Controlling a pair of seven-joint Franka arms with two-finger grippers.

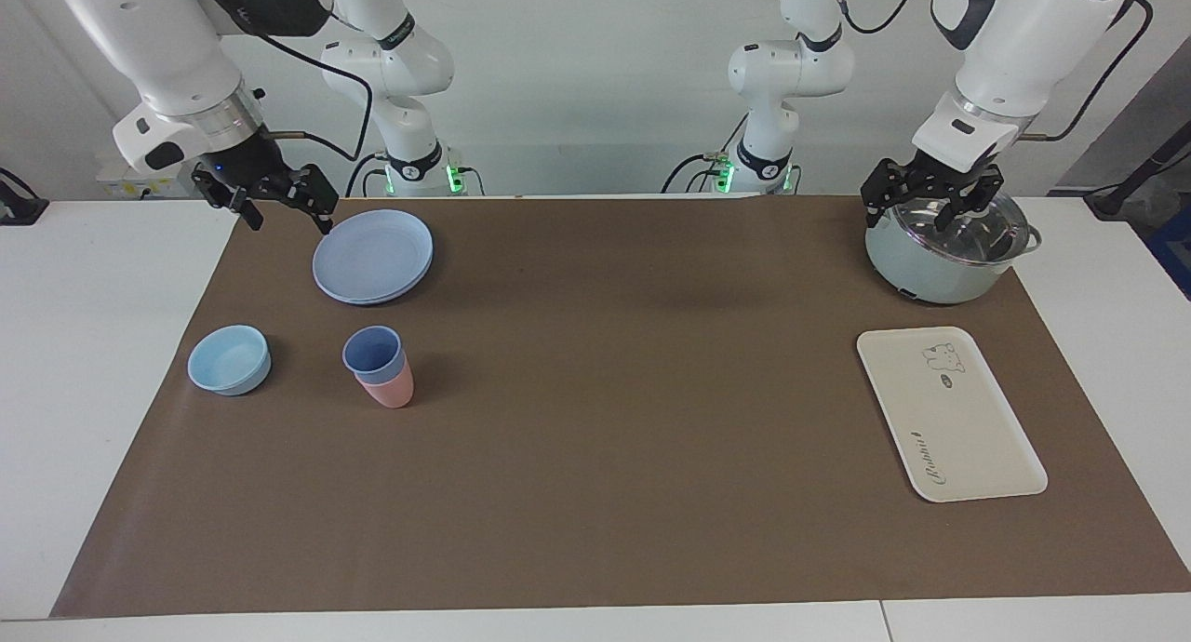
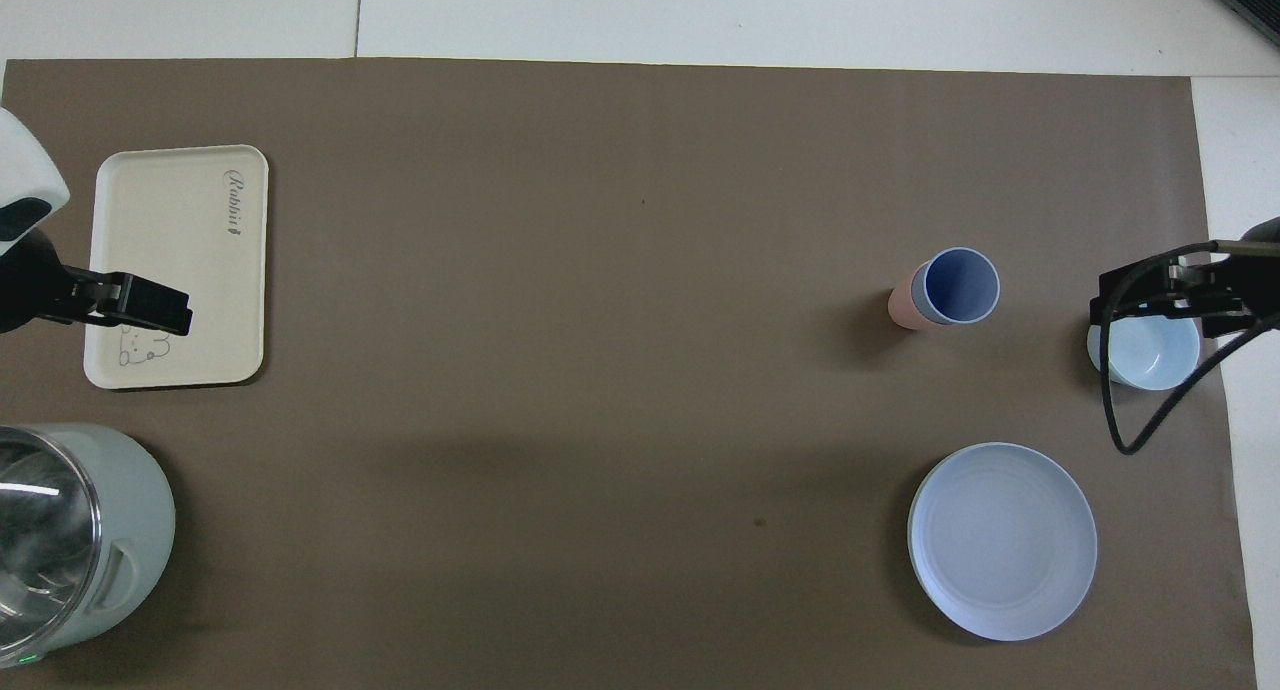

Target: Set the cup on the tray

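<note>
The cup (image 1: 372, 352) sits nested in a pink tumbler (image 1: 391, 389) near the right arm's end of the surface (image 1: 595, 391), well apart from the tray (image 1: 968, 437), while both the left end effector (image 1: 933, 202) and the right end effector (image 1: 275, 202) hang spread and empty.

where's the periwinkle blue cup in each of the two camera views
Facing view: the periwinkle-blue plastic cup sits nested in the pink plastic tumbler, lower left of centre.
Overhead view: the same cup, right of centre.
Shared landmark: the shallow light-blue bowl beside it.

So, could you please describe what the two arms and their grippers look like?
Both arms are glossy white with black joint bands and green lights at their bases. A silver ring precedes the black right gripper; the left gripper is black too. Black cables loop along both.
</note>
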